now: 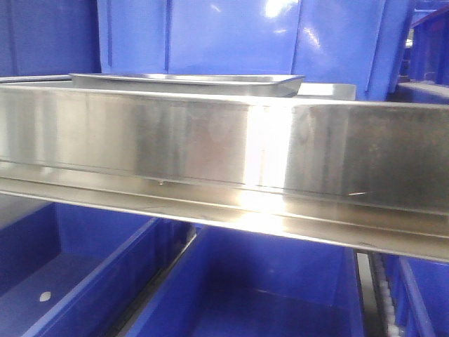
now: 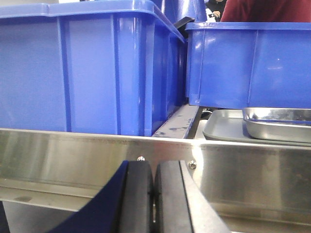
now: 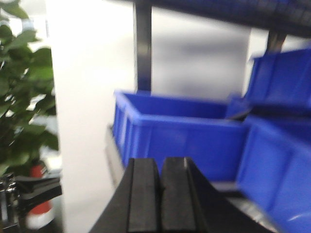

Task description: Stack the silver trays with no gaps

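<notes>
From my remote station, the front view is filled by the brushed-steel shelf rail (image 1: 210, 151), which runs across the whole frame. On the shelf behind it, toward the left, I see one silver tray (image 1: 186, 82) lying flat, only its flared rim visible above the rail. Tall blue bins (image 1: 231, 35) stand behind the tray, and more blue bins (image 1: 70, 281) sit open on the level below the rail. Neither arm appears in this view.

In the left wrist view, a large blue bin (image 2: 87, 68) occupies the left half of the shelf, and a second blue bin (image 2: 248, 63) stands to its right, a narrow gap between them. At the far right, in front of that second bin, a silver tray (image 2: 277, 124) rests on a flat grey tray (image 2: 223, 128). The shelf rail (image 2: 252, 170) crosses the frame in front of all of these. The left gripper (image 2: 153, 194) sits low at centre, in front of the rail; its two black pads are pressed together with nothing between them.

The right wrist view is blurred. A green plant (image 3: 22, 92) stands at the left edge, and blue bins (image 3: 180, 136) fill the centre and right. The right gripper (image 3: 159, 199) points toward them, pads clenched together, empty. I see no tray in this view.
</notes>
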You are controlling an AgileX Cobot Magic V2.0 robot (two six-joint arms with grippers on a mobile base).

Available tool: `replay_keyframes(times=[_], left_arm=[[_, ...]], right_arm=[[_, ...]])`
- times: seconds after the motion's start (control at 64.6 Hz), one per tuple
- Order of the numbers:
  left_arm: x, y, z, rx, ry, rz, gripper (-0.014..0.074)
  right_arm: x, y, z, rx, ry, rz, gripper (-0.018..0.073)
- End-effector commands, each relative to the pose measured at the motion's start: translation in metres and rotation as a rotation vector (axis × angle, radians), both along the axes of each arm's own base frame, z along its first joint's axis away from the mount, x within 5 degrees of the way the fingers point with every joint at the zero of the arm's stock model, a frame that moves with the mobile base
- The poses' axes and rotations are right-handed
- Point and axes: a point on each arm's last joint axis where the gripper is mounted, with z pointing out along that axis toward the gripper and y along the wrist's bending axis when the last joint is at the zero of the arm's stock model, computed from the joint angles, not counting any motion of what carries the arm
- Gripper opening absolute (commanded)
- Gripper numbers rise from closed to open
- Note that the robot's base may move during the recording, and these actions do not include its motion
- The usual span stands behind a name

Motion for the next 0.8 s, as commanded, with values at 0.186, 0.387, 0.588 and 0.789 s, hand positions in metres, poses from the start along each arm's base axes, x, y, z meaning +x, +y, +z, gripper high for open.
replay_keyframes(times=[0.186,0.387,0.588,0.789], left_arm=[[-0.001,0.000,0.002,-0.014,-0.023,0.005,0.0012],[-0.001,0.000,0.002,-0.014,-0.023,0.005,0.0012],[-0.001,0.000,0.002,-0.014,-0.023,0.005,0.0012],[-0.001,0.000,0.002,-0.014,-0.023,0.005,0.0012]], right_arm=[[-0.052,-0.070,-0.032,0.065,-0.187,-0.327,-0.0069],[-0.067,-0.087,-0.092,0.053,-0.174,-0.505,-0.0069],[-0.057,-0.083,-0.155,0.024,-0.027,-0.472,-0.0069],[-0.055,-0.079,-0.169,0.083,0.036,-0.411,-0.0069]])
